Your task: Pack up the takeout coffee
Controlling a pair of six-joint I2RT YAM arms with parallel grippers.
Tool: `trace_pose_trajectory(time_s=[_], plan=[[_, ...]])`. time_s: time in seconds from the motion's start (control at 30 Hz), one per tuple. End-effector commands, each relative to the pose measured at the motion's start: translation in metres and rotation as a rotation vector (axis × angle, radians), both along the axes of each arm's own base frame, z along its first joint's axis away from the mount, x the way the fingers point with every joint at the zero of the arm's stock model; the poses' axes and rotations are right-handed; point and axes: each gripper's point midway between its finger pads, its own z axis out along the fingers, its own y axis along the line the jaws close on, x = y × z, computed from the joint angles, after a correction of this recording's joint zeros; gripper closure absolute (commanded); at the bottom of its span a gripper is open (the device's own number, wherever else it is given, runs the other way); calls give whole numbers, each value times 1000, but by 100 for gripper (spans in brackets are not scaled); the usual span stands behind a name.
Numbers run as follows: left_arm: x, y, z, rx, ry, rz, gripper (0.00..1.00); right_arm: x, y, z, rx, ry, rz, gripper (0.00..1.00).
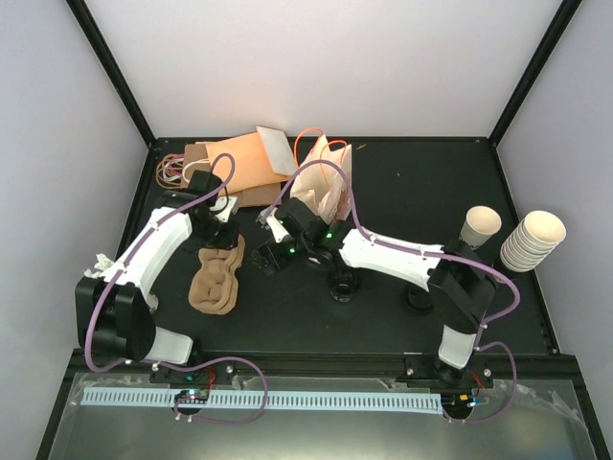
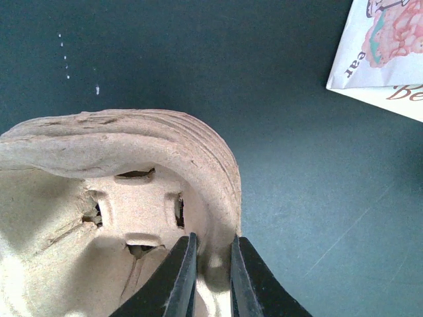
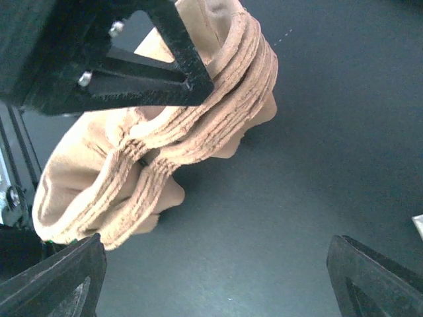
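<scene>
The takeout coffee cup (image 1: 480,225) stands upright at the right side of the black table (image 1: 402,192), just beside a stack of nested cream cups (image 1: 533,240). Its print is too small to read. Well to the left, the left gripper (image 2: 211,271) pinches the rim of a stack of pulp cup carriers (image 2: 132,152). The right gripper (image 3: 218,277) hangs spread wide near them, grasping nothing. A white paper bag (image 2: 383,53) shows the partial letters "ear" and "Be".

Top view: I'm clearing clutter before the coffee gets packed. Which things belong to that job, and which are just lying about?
Job, likely: cup, carriers, printed bag.
Lying about: cup stack, flat bags.
</scene>
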Motion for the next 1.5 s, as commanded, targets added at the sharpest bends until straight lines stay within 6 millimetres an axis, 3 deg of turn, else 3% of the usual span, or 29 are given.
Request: trace_pose_trajectory(time_s=[0.0, 0.47, 0.8, 1.07, 1.47], plan=[[9, -9, 15, -42, -32, -9, 98, 2, 23, 11, 114, 97, -56, 8], [13, -21, 9, -108, -19, -18, 99, 16, 49, -22, 316, 318, -282, 12], [13, -23, 6, -115, -8, -24, 98, 18, 45, -49, 306, 350, -337, 17], [13, -21, 7, -108, -12, -23, 98, 22, 35, -60, 279, 351, -400, 19], [12, -20, 6, -100, -13, -24, 98, 23, 41, -66, 274, 362, -394, 27]])
